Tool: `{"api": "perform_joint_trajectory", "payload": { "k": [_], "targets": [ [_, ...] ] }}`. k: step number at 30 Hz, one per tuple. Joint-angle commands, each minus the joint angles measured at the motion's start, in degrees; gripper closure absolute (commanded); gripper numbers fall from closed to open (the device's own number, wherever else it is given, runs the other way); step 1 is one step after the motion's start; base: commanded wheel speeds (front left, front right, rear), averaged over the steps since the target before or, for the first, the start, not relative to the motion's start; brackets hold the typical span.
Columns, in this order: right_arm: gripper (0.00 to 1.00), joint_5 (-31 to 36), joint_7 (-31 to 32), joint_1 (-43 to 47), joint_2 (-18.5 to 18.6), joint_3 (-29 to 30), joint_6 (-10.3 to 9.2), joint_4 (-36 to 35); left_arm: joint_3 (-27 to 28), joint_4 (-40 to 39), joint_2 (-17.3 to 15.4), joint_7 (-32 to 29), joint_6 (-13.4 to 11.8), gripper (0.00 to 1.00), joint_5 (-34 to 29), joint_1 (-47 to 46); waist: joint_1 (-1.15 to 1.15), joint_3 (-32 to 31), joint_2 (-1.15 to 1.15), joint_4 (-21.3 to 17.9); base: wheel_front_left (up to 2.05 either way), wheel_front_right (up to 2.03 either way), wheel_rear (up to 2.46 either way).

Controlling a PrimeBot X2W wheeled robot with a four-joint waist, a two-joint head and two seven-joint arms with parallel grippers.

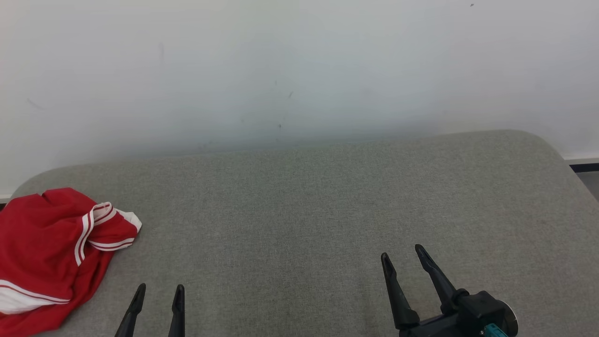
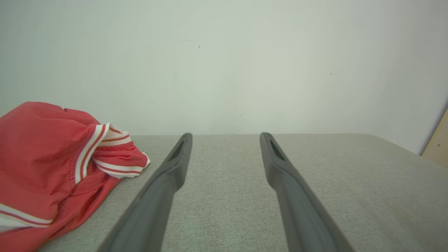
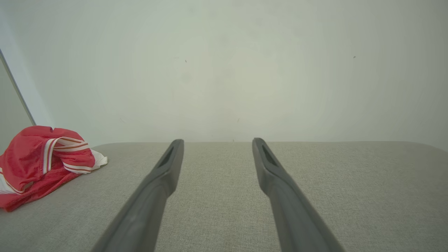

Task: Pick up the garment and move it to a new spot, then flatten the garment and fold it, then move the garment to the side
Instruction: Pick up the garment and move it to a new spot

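The red garment (image 1: pixel 51 252) runs off the left and bottom edges of our head view, so we cannot see all of it. It lies crumpled, with folds hiding much of the cloth, and we cannot tell its kind. A white-and-red striped trim (image 1: pixel 86 234) curls over the top of the heap, and a white band (image 1: pixel 18 299) shows near its lower edge. The left wrist view also cuts the heap off at the left and bottom. At the right edge of that view there is a tan strip (image 2: pixel 439 140) that we cannot identify.

The bottom of the head view cuts off the fingers of our left gripper (image 1: pixel 161 286) partway down. It also cuts off the dark body behind our right gripper (image 1: pixel 401 251).

The garment rests on the grey padded surface (image 1: pixel 299 210) at its far left end, near the pale wall (image 1: pixel 299 70). It is just to the left of the left gripper and does not touch it. The right gripper is well apart from it, across a stretch of bare grey fabric. Both grippers are spread wide and hold nothing, with the padding visible between their fingers.
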State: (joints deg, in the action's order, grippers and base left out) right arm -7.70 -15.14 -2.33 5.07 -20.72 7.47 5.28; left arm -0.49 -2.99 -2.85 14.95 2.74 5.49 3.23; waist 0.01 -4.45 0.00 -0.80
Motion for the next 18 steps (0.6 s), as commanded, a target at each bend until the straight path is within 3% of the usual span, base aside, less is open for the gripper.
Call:
{"api": "perform_joint_trajectory", "payload": {
  "k": [1,18],
  "targets": [
    [0.00,-0.08,-0.09,0.07,0.19,-0.13,0.04,0.13,0.08,0.03,-0.06,0.27,-0.20,0.00,0.67,0.65,-0.01,0.00,0.00,0.11,0.00,0.00,0.00],
    [0.00,-0.90,-0.09,0.73,-0.27,-1.50,0.04,0.01,0.47,-0.55,-0.05,0.27,-0.30,0.00,0.74,0.76,-0.01,-0.01,0.00,6.40,0.00,0.00,0.00]
  ]
}}
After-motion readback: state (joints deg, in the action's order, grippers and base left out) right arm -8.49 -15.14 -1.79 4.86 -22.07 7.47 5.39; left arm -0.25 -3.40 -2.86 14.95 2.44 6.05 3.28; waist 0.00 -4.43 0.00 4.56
